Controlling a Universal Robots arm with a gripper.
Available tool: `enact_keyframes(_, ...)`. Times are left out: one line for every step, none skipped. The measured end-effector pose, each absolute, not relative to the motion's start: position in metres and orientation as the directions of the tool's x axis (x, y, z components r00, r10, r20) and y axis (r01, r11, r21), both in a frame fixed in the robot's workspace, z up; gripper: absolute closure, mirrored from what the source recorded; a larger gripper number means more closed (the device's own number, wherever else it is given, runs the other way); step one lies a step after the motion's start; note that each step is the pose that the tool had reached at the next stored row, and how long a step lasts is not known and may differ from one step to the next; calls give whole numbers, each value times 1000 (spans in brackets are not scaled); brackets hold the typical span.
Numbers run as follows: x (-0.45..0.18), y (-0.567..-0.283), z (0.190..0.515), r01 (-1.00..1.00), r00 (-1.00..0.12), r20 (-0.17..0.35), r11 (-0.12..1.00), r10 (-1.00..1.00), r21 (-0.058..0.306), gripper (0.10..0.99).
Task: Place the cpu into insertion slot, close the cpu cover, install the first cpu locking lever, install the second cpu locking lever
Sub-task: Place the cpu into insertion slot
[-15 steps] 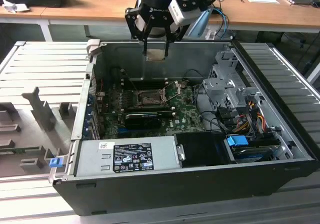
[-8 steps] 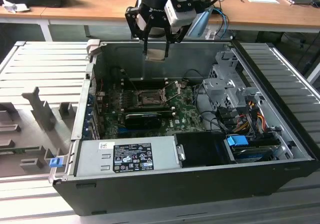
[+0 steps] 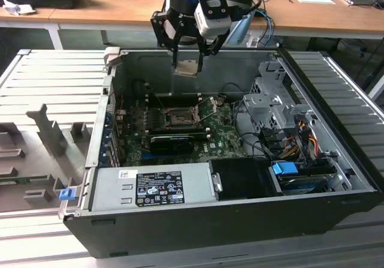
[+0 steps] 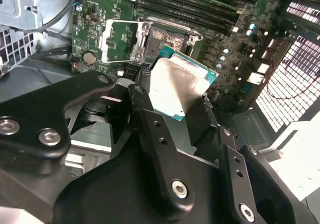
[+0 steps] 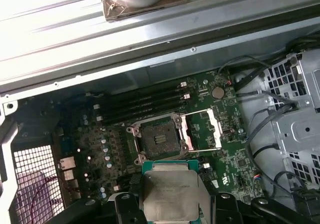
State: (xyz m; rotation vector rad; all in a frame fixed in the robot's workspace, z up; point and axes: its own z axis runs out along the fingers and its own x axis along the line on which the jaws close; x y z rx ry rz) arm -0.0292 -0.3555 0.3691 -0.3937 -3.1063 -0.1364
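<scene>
The black gripper (image 3: 187,63) pinched the pale silver square cpu (image 3: 186,69) above an open black computer case (image 3: 180,220). The dark insertion slot (image 3: 179,119) lay bare, its silvery cover frame (image 5: 202,130) swung open, a wooden counter (image 3: 90,7) behind.

cpu (image 5: 172,191) clamped in the tool (image 5: 170,210), near the bare insertion slot (image 5: 159,139), cpu cover (image 5: 202,130) swung open beside it

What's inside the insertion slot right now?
Nothing: the insertion slot shows its bare contact bed, fully uncovered, cpu cover swung open beside it. The gripper holds the cpu above.
</scene>
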Motion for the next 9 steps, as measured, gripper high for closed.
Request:
enact_keyframes(-29, -356, 368, 249, -968, 18, 965, 249, 85, 561)
enact_keyframes(-29, -356, 367, 249, -968, 18, 965, 249, 85, 561)
enact_keyframes(-29, -356, 366, 249, -968, 18, 965, 249, 84, 561)
enact_keyframes(-29, -356, 366, 250, -968, 18, 965, 249, 84, 561)
enact_keyframes(-29, -356, 366, 252, -968, 18, 964, 251, 84, 561)
enact_keyframes(-29, -356, 366, 257, -966, 18, 963, 256, 84, 561)
enact_keyframes(-29, -356, 366, 259, -966, 18, 962, 258, 84, 561)
enact_keyframes(-29, -356, 366, 261, -965, 18, 962, 260, 84, 561)
enact_keyframes(-29, -356, 365, 262, -965, 18, 961, 262, 84, 561)
